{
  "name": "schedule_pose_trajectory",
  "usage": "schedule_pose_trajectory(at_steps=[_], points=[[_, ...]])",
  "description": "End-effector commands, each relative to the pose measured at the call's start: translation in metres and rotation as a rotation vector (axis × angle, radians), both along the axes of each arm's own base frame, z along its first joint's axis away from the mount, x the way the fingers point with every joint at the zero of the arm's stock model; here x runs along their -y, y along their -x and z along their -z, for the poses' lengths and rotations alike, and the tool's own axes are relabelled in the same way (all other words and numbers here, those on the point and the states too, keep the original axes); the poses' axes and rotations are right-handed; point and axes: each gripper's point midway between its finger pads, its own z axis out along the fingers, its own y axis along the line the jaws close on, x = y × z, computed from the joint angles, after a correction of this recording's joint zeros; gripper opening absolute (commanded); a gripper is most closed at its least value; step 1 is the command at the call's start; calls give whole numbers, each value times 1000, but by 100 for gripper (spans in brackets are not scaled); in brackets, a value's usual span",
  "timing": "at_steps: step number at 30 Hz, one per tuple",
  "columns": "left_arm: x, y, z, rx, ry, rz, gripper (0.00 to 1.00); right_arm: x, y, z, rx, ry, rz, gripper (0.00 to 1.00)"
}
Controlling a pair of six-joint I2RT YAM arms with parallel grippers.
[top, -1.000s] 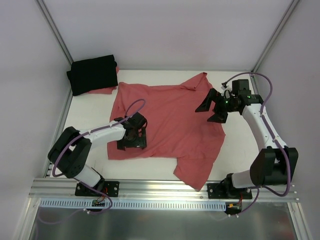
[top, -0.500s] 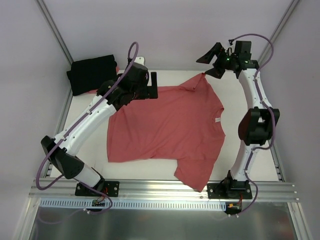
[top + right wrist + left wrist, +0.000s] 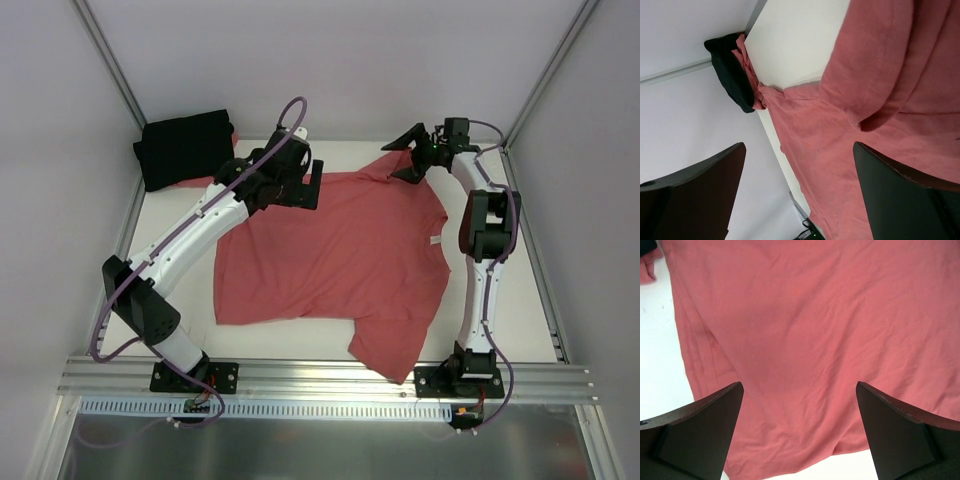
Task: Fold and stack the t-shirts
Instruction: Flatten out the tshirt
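Counted: three t-shirts, two arms, two grippers, one table (image 3: 229, 300). Spread across mid-table, mostly flat: the coral-red t-shirt (image 3: 340, 250), with one flap trailing toward the near edge and a small white neck label (image 3: 435, 241) at its right side. Folded in the far left corner: the black t-shirt (image 3: 185, 148), well apart from both grippers. Under its near edge, a strip of coral cloth, part of the third t-shirt. Over the far left part of the coral-red t-shirt, near its far edge: the left gripper (image 3: 312, 188). Jaws spread wide, gripping nothing. In left wrist view, coral cloth fills the space below the fingers (image 3: 700, 430), with bare table at left; contact with the cloth not determinable. At the shirt's far right corner, where a sleeve (image 3: 395, 165) peaks toward the back: the right gripper (image 3: 403, 157). Jaws likewise wide apart, nothing pinched. In right wrist view, the hemmed sleeve lies beyond the gap, fingers clear of it.
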Motion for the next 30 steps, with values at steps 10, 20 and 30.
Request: schedule_pose_trajectory(at_steps=[10,20,30], points=[[16,-30,14,-28,39,81,99,-20,-10,-17,56,-17,-26,89],[16,-36,25,-62,48,80,99,-12,5,5,22,49,-40,90],[13,-35,31,-80,48,74,99,0,9,19,-5,82,-34,90]])
